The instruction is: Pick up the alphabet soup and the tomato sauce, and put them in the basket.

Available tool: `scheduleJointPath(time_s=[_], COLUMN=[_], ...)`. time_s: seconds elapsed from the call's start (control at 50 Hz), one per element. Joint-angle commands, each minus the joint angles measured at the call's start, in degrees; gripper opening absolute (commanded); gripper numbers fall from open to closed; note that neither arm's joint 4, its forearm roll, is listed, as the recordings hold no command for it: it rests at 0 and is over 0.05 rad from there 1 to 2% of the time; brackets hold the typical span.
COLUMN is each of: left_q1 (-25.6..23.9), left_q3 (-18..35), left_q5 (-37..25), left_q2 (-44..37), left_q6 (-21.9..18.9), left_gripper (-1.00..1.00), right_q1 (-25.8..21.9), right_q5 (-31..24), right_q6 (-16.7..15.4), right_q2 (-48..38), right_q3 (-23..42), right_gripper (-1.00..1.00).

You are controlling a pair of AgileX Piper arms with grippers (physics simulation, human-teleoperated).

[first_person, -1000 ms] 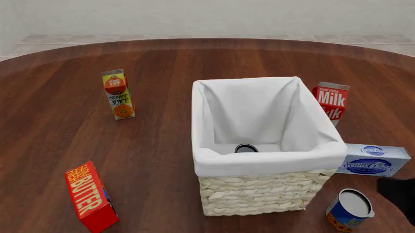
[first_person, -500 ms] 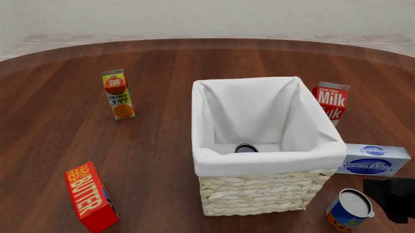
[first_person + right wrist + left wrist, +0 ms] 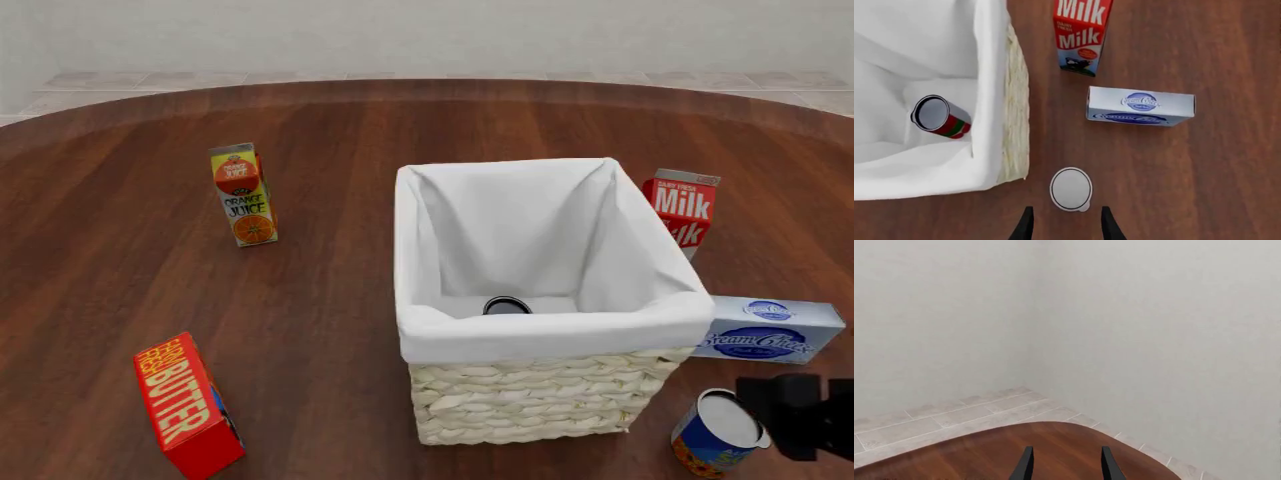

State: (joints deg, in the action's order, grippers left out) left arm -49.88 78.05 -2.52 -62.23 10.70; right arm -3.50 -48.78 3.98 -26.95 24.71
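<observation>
Tabletop: alphabet soup (image 3: 1071, 188) upright just beyond right jaws' tips

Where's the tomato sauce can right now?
The tomato sauce already stands upright inside the basket, on the white lining near its front wall; in the front view only its dark top shows.

The front camera is looking forward and down from the near side, taking in the whole tabletop (image 3: 334, 130). The right wrist camera is looking straight down from above, sharing the basket (image 3: 1013, 100), milk carton (image 3: 1081, 35) and cream cheese box (image 3: 1141, 106) with it. The left wrist camera is facing the far wall.
</observation>
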Motion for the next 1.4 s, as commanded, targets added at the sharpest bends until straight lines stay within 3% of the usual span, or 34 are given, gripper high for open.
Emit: scheduleJointPath(time_s=[0.02,0.72,1.12,1.4], left_q1=[-0.1,-0.6,-0.7,-0.7], left_q3=[-0.3,-0.3,-0.8,-1.2], left_q5=[0.2,0.1,0.3,0.7], left_q2=[-0.1,-0.6,-0.8,-0.9], left_q6=[0.2,0.1,0.2,0.5], left_gripper=[1.00,1.00,1.00,1.00], right_q1=[0.8,1.3,1.0,1.2], right_q5=[2.4,6.7,12.7,12.2], right_q6=[-0.6,0.0,0.7,0.7], right_q2=[-1.1,-1.9,-6.0,-4.1], right_q3=[-1.9,-7.0,-9.2,-11.0], right_gripper=[1.00,1.00,1.00,1.00])
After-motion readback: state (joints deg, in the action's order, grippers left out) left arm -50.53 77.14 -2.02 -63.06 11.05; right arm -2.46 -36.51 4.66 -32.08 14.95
